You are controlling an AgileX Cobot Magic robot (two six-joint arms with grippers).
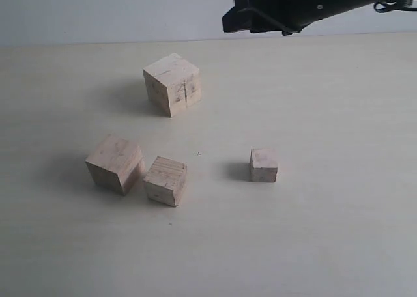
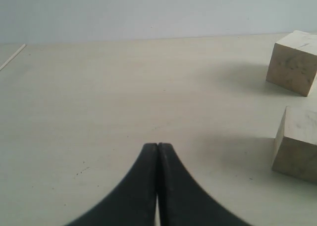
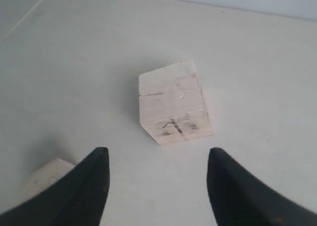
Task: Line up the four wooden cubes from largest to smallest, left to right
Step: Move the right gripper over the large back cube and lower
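Four wooden cubes lie on the pale table (image 1: 339,238). The largest cube (image 1: 172,84), with dark scribble marks, is at the back. A mid-sized cube (image 1: 115,163) and a slightly smaller one (image 1: 165,180) sit close together at front left. The smallest cube (image 1: 264,165) stands alone to the right. My right gripper (image 3: 158,154) is open and empty, hanging above and short of the largest cube (image 3: 173,102); another cube's corner (image 3: 44,179) shows beside one finger. My left gripper (image 2: 157,145) is shut and empty, well above the table, with two cubes (image 2: 293,61) (image 2: 297,144) off to its side.
The black right arm (image 1: 287,9) reaches in at the top right of the exterior view, above the table's far side. A pale wall (image 1: 98,10) runs behind the table. A thin table edge line (image 2: 12,57) shows in the left wrist view.
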